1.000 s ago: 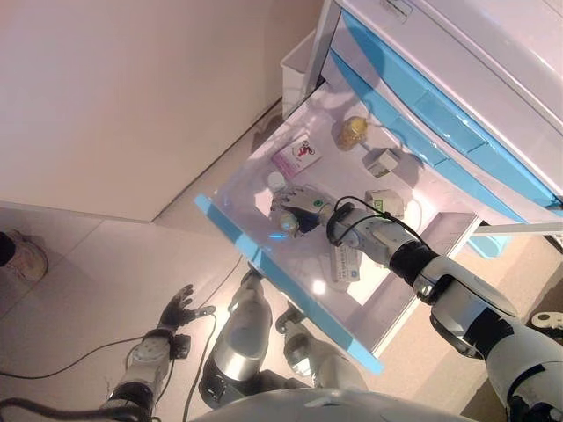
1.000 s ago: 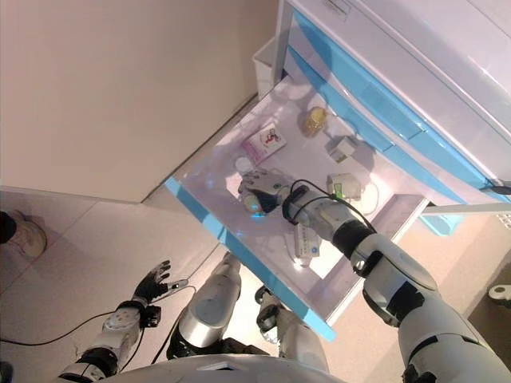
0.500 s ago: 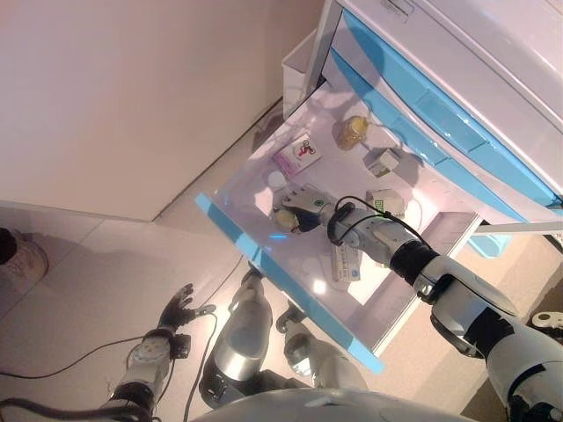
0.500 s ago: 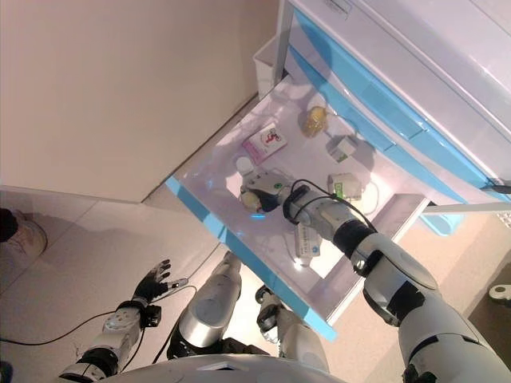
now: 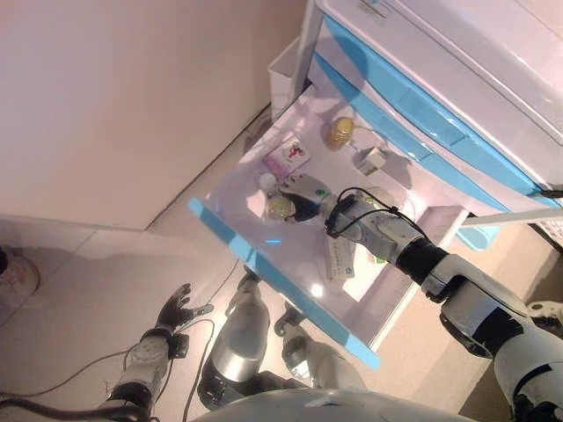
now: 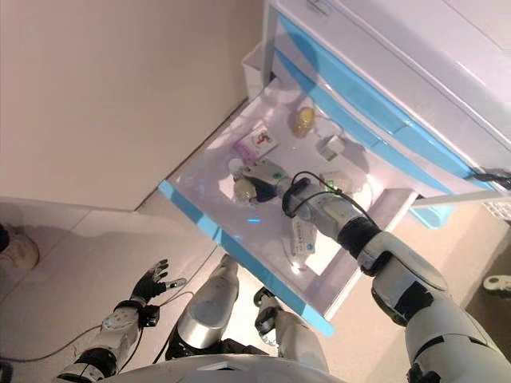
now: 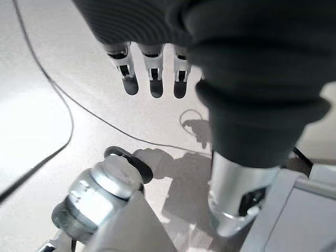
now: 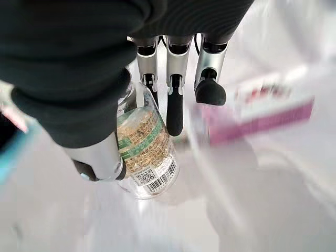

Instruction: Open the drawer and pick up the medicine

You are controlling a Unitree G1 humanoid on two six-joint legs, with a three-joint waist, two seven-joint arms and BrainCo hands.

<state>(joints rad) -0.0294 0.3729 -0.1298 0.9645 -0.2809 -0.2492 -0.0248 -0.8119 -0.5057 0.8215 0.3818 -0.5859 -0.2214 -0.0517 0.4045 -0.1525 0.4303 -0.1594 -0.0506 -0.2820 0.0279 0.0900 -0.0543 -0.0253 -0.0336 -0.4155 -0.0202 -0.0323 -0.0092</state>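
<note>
Medicine bottle (image 8: 147, 157): small clear bottle, pale contents, a label wrapped round it with green and yellowish bands of fine print, a barcode and a square code patch near its base; the print cannot be made out. It sits in the right hand (image 5: 303, 198), thumb curled on one side and fingers (image 8: 173, 105) lying along the other, over the front left part of the open drawer (image 5: 264, 259), near frame centre in the head views.

Left to right in the left eye view:
- Left hand (image 5: 176, 309), lower left of frame, low over the pale floor (image 5: 70, 290), fingers spread and relaxed, holding nothing. Its wrist view shows the fingers straight.
- Drawer pulled out from the white cabinet (image 5: 493, 79), which has blue drawer fronts and fills the upper right. The drawer's blue front edge runs diagonally from centre left to lower centre.
- Pink and white box (image 5: 286, 156), flat on the drawer floor just beyond the held bottle; its printing cannot be made out.
- Amber bottle (image 5: 339, 132), upright towards the back of the drawer.
- Small white box (image 5: 370, 160), right of the amber bottle.
- Flat white pack (image 5: 339, 257) with blue marking, beneath the right forearm.
</note>
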